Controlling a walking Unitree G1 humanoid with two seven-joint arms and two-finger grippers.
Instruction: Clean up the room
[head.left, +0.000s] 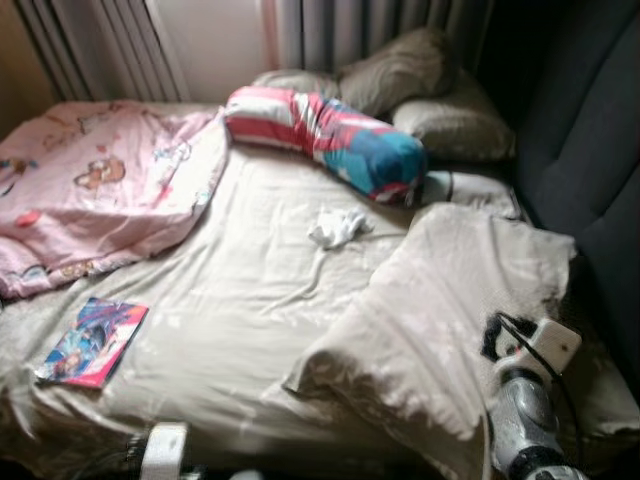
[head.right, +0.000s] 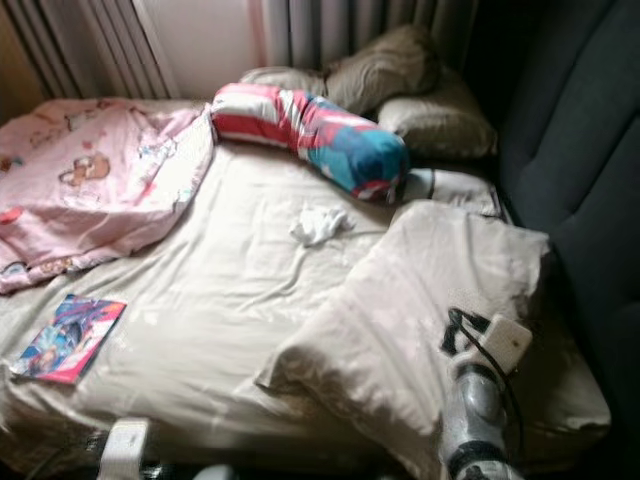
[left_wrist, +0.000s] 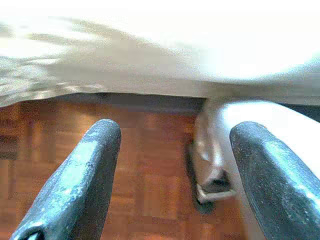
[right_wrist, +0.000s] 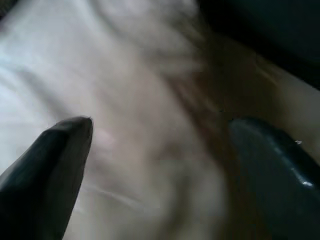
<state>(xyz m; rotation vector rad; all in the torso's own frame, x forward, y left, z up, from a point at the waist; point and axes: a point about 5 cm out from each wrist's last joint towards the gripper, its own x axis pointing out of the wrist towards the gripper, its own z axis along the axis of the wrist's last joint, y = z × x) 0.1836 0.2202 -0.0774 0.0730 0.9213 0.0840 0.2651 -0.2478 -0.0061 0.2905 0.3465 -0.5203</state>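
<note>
A crumpled white cloth (head.left: 337, 227) lies mid-bed (head.left: 250, 300), just below the striped bolster (head.left: 325, 138). A magazine (head.left: 92, 342) sits near the bed's left edge, just below the pink blanket (head.left: 100, 185). Your right hand (right_wrist: 160, 145) hovers over the beige pillow (head.left: 440, 300), fingers apart. Your left hand (left_wrist: 175, 165) hangs over the wooden floor (left_wrist: 150, 185) beside the bed, also apart.

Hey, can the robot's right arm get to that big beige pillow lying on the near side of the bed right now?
Probably yes. The right gripper is open and hangs just above the beige pillow, with nothing between them, so a short drop should reach it.
</note>
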